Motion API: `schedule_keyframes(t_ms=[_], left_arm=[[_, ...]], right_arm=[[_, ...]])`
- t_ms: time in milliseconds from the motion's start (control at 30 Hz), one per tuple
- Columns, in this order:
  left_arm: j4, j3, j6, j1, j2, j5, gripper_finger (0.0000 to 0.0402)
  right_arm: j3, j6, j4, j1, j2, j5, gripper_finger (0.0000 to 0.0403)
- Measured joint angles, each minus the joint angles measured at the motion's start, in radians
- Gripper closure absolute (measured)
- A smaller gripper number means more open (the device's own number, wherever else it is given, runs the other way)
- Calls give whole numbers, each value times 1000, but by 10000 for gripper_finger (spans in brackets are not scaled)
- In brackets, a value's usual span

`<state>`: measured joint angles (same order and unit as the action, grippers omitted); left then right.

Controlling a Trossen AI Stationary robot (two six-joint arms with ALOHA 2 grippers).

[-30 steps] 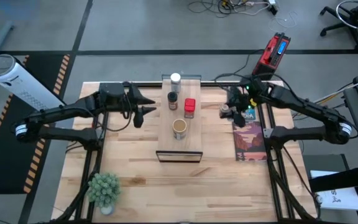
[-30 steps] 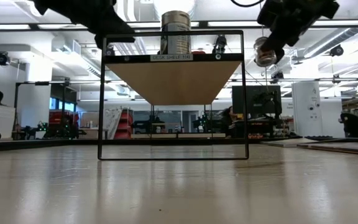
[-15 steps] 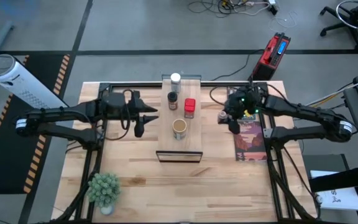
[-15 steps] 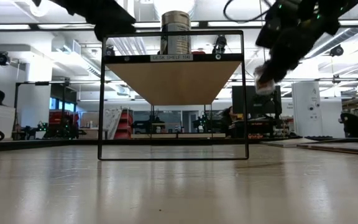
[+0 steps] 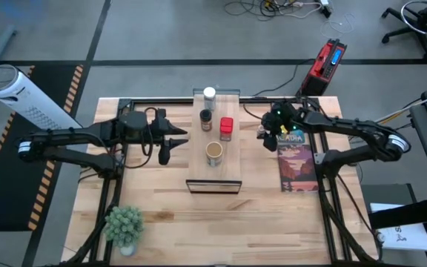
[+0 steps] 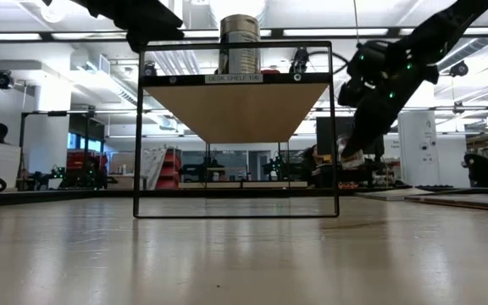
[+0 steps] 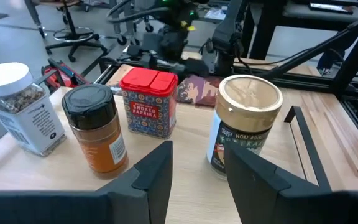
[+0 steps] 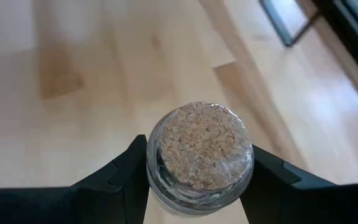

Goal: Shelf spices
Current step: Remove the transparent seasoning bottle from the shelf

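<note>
A robotics lab or workshop hall. Beyond the right hand, level across the wooden surface, stand rows of ceiling strip lights, exposed ducting, monitors and equipment racks. From above, the surface sits on a grey concrete floor with hazard-striped matting out past the left hand, loose cables, a red power unit and an office chair.

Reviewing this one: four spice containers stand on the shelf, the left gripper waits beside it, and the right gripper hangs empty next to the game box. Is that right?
Not quite. The right gripper is not empty: it is shut on a small glass jar of tan spice, as the right wrist view shows. The rest holds: four containers stand on the shelf, the left gripper waits beside it, and the right gripper hangs next to the game box.
</note>
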<state>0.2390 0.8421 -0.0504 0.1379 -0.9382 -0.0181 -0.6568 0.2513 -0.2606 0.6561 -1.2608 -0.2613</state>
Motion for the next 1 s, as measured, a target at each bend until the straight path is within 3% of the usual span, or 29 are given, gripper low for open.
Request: schedule_keyframes(t_ms=[267, 467, 1000], left_arm=[[6, 0, 13, 0, 4, 0, 269], [8, 0, 15, 0, 4, 0, 269], [8, 0, 14, 0, 4, 0, 269]], right_arm=[[0, 21, 85, 136, -108, -60, 221], [-11, -16, 131, 172, -166, -59, 228], [-93, -81, 141, 181, -256, 87, 227]])
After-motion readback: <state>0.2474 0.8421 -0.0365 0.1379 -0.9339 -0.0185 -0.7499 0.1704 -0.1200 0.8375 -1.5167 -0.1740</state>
